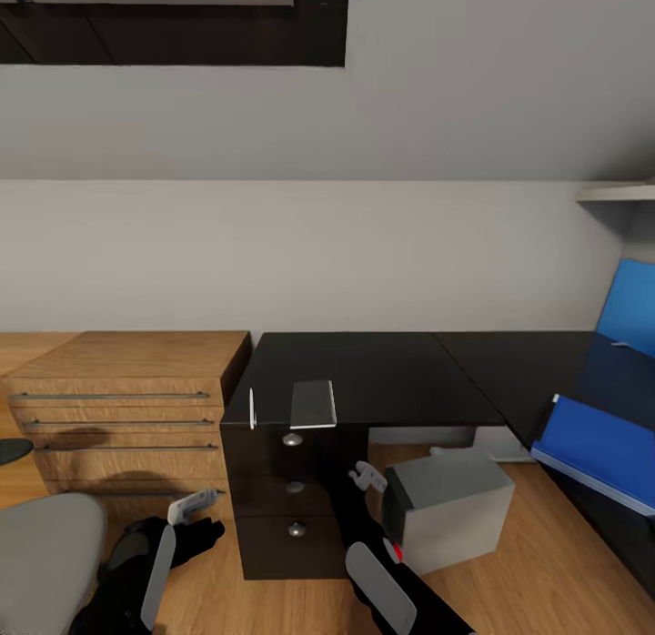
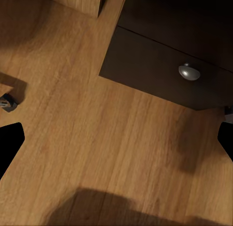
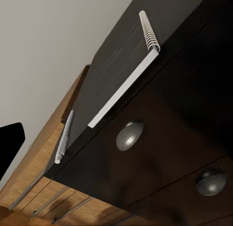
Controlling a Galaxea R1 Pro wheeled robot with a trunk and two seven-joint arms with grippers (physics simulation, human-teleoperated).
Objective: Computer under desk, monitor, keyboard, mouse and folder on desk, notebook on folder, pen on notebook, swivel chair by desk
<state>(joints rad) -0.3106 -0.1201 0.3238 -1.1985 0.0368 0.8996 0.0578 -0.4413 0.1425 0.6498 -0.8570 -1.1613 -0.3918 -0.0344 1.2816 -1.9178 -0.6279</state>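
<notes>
Flanking the black desk (image 1: 382,371) stand wooden drawers (image 1: 118,408) and computer (image 1: 450,512); both pincers' spread unclear.

Pale wall (image 1: 318,253), wood floor (image 2: 97,138), a light wooden dresser (image 1: 127,389) at left.

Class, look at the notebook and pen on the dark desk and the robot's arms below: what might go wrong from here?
1. The notebook lies at the desk's front edge; a clumsy nudge could push it off.
2. The thin pen sits near the corner and might roll or drop to the floor.
3. The right gripper is close under the desktop by the drawer knobs, so rising could strike the edge.
</notes>
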